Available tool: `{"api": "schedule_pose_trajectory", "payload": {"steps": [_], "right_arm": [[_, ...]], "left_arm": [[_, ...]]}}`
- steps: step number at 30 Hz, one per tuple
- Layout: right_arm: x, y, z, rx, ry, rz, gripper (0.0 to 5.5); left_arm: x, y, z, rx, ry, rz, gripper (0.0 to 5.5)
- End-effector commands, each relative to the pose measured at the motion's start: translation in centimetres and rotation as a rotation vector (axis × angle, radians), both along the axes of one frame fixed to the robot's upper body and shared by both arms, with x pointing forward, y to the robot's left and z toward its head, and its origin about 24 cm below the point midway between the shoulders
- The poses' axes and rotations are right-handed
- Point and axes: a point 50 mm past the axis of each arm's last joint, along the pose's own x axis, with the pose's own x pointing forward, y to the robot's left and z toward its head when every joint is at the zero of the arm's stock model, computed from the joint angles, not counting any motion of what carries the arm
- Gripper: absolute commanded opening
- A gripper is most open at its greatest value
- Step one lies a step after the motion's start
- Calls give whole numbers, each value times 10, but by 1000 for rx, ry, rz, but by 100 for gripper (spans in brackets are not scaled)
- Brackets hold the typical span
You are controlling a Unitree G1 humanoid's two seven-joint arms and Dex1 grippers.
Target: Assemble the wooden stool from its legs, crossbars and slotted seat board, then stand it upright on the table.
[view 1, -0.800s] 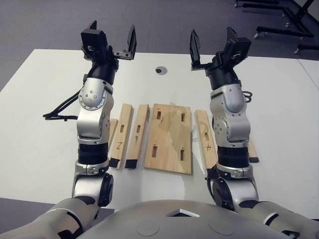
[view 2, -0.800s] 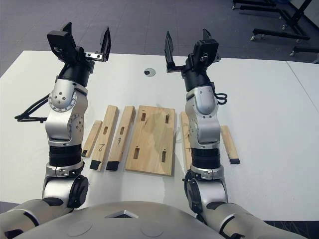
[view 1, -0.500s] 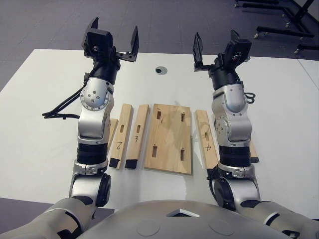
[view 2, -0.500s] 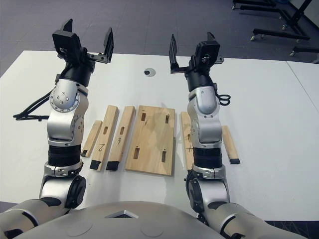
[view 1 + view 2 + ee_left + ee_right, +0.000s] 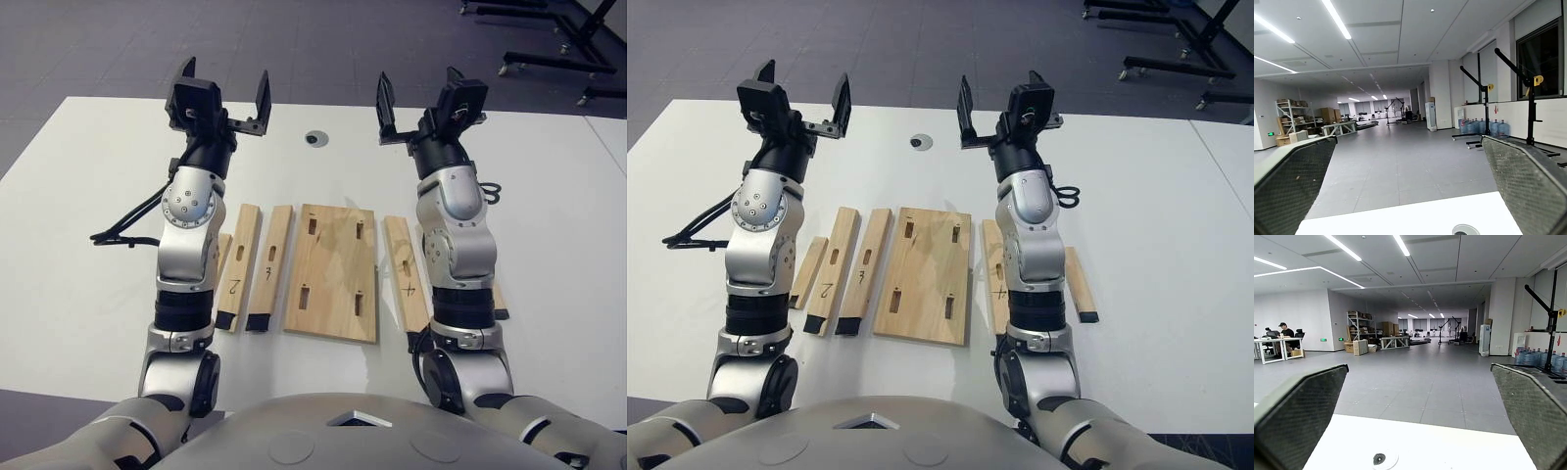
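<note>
No part is joined yet, so you are at the start. Your left tool [image 5: 224, 82] and right tool [image 5: 418, 86] hang wide open and empty above the worktop [image 5: 554, 196]. The seat board [image 5: 331, 271] lies flat between the legs [image 5: 240, 262]. Next, bring one tool down onto a leg.

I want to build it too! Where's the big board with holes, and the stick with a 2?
Seat board [image 5: 333, 276], left eye view: bare middle between slots.
Leg marked 2 [image 5: 238, 269], left eye view: its middle.
</note>
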Motion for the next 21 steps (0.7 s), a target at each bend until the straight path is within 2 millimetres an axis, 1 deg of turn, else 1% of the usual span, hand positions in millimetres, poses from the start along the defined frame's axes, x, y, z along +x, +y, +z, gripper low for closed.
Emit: {"api": "schedule_pose_trajectory", "payload": {"steps": [1,9,16,21], "right_arm": [[1,-2,-1,-20,20,2,537],[6,3,-2,-72,44,42,537],[8,8,-2,-81,53,80,537],[9,12,-3,-81,48,77,537]], "left_arm": [[-1,-3,-6,44,13,23,540],[1,-12,-13,15,33,60,540],[0,-16,-12,-62,43,17,540],[3,-14,-10,-61,31,67,540]]}}
